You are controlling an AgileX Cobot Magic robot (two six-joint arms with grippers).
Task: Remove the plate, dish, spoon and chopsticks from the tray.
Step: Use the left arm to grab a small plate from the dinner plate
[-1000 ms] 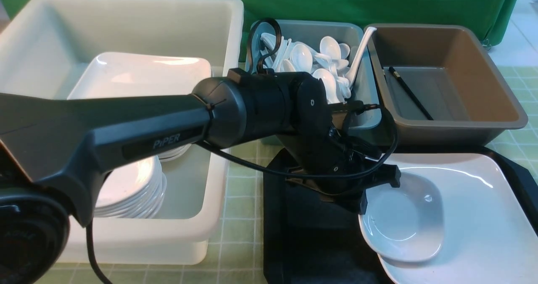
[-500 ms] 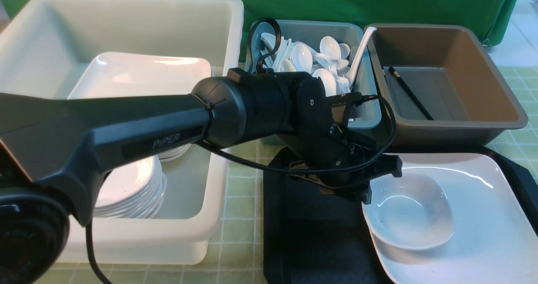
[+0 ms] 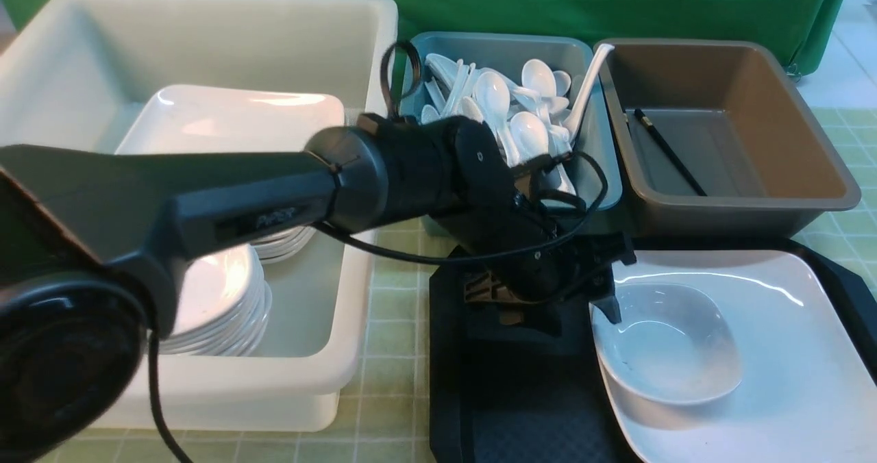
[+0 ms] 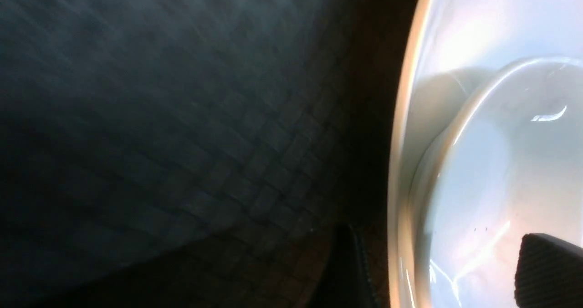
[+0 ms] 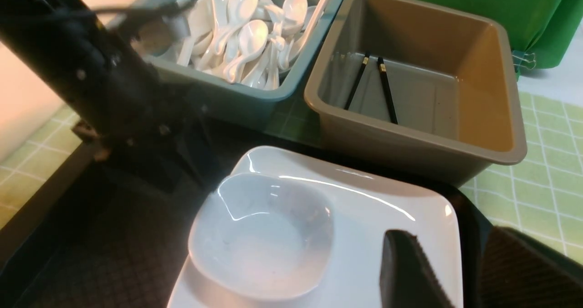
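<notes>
**White dish on the plate, left claw astride its rim**

Front view: on the desk (image 3: 397, 312), the black tray (image 3: 507, 394) carries the plate (image 3: 788, 381), with the dish (image 3: 668, 353) on its left part. The left claw (image 3: 582, 305) hangs at the dish's far-left rim, one finger (image 3: 612, 303) dipping inside. Chopsticks (image 3: 668, 151) lie in the brown bin (image 3: 788, 127). Spoons (image 3: 527, 131) fill the teal bin (image 3: 507, 48).

Left wrist view: the claw's fingers stand apart, straddling the dish's rim.

Right wrist view: the right claw (image 5: 469, 280) is partly open over the plate's right side.
</notes>
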